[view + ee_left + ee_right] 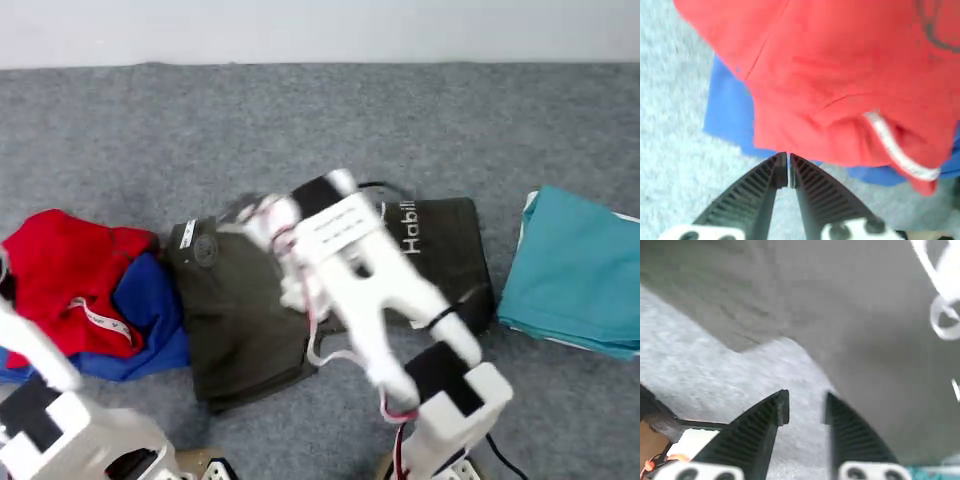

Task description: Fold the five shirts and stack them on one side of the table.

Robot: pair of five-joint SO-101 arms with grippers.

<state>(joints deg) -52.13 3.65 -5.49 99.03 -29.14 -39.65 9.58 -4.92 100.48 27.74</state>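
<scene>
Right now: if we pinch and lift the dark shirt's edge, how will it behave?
Probably floppy: the dark shirt lies in soft folds, so a pinched edge would likely rise alone while the rest drapes. Likely light, being thin cloth. The fuzzy grey table cover may drag on it.

On your table point(300, 120), the top shirt point(60, 260) lies on the bottom shirt point(155, 315) at the left. Touching that pile on its right is the middle shirt point(240, 330), and the next shirt point(450, 250) adjoins it farther right, with your right arm point(390, 290) crossing both. The end shirt point(580, 270) sits apart at the right edge
</scene>
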